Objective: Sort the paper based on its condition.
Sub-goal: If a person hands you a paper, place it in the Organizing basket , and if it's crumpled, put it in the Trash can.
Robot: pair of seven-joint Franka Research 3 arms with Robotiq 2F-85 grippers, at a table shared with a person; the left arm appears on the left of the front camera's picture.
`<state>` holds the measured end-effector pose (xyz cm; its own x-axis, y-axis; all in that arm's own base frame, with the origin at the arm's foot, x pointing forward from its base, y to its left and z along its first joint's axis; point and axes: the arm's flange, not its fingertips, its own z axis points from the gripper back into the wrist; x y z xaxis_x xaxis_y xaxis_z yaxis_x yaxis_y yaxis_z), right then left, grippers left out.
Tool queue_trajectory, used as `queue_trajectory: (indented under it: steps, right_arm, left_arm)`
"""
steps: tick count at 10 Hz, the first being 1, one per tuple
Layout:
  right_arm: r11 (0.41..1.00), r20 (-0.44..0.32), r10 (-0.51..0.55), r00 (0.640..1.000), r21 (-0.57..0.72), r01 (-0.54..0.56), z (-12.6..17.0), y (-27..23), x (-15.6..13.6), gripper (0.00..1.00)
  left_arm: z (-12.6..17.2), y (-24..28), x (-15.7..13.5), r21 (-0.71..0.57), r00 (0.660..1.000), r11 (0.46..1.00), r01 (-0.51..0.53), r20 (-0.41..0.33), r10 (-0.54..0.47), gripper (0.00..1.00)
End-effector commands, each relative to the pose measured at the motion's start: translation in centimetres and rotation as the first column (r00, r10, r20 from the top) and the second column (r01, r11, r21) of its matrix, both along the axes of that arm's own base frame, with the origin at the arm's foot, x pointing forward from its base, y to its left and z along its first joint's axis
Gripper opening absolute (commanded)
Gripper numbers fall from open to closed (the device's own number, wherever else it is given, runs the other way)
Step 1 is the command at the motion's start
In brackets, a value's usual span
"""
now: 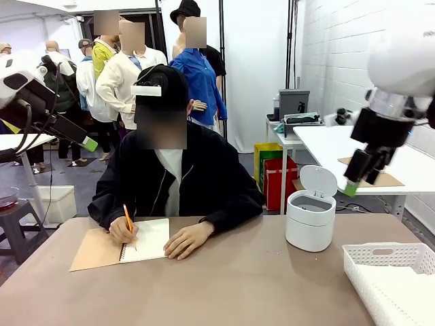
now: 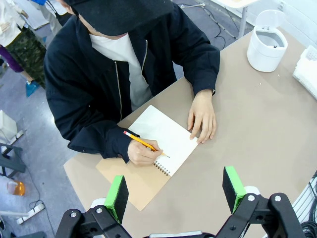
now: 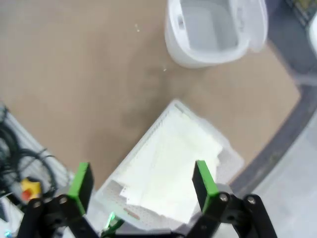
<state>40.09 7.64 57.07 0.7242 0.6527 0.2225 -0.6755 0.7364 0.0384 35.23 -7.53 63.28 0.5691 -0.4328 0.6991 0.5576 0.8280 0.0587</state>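
Sensibly, the left gripper [image 2: 174,183] hangs wide and empty above the notebook [image 2: 166,130], the right gripper [image 3: 142,178] likewise over the basket [image 3: 173,105]; the wise course is waiting clear of the person's writing hand [image 2: 141,152].

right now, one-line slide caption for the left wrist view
Open left gripper above a person writing in a spiral notebook, white bin nearby.

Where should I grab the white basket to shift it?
Probably the white basket by a thin upright side wall, pinched over the rim from above, one finger inside, one outside; its body looks too wide for the open right hand above it.
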Motion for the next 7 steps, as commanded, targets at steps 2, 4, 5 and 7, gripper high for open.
queue_trajectory:
  steps: [2,4,5,7]
  right_arm:
    - [0.979,0.114,0.139,0.984,0.132,-0.154,2.4,4.4,1.7,1.0]
    - [0.962,0.212,0.124,0.969,0.212,-0.17,4.0,7.7,0.6,1.0]
    - [0.95,0.254,0.086,0.963,0.27,-0.156,4.9,8.8,0.6,1.0]
    - [0.932,0.282,0.036,0.959,0.337,-0.134,7.0,10.7,-0.6,1.0]
  left_arm:
    - [0.1,0.1,0.0,-0.002,1.0,1.0,-0.004,0.007,0.004,1.0]
    - [0.1,0.1,0.0,-0.002,1.0,1.0,-0.004,0.007,0.004,1.0]
    - [0.1,0.1,0.0,-0.002,1.0,1.0,-0.004,0.007,0.004,1.0]
    - [0.1,0.1,0.0,-0.002,1.0,1.0,-0.004,0.007,0.004,1.0]
